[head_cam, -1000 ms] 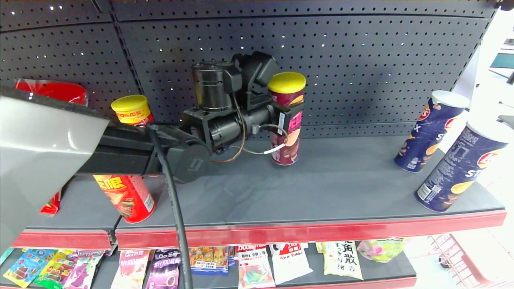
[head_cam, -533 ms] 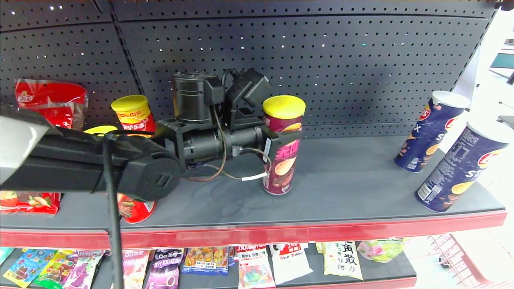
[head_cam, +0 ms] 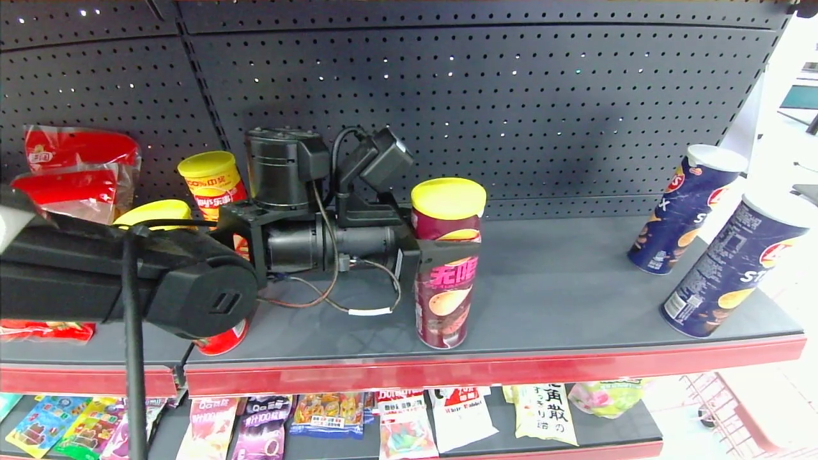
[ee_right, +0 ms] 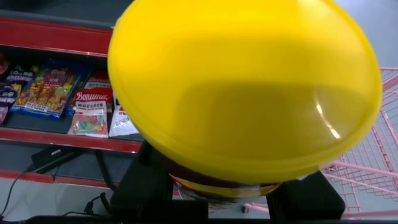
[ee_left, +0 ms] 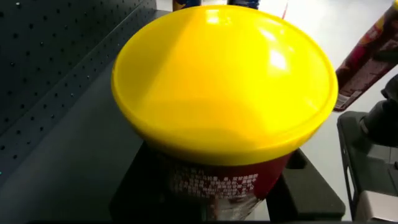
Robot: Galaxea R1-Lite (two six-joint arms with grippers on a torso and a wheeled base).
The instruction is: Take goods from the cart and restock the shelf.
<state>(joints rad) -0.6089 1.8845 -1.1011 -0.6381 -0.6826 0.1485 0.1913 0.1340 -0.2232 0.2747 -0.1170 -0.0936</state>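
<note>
Since a second ago my left gripper [head_cam: 441,255] has brought the maroon can [head_cam: 445,300] from the back of the shelf [head_cam: 575,287] forward to its front edge. The can is upright, and my fingers are clamped round its glossy cylinder. Its yellow lid is smooth plastic, round and flat. My right gripper [ee_right: 217,199] is closed on a second can [ee_right: 245,93], also yellow-lidded, near the pink wire cart [ee_right: 373,180].

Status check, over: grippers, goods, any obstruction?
Left gripper shut on maroon can, upright near shelf front edge. Right gripper shut on second yellow-lidded can. Blue cans well clear.
</note>
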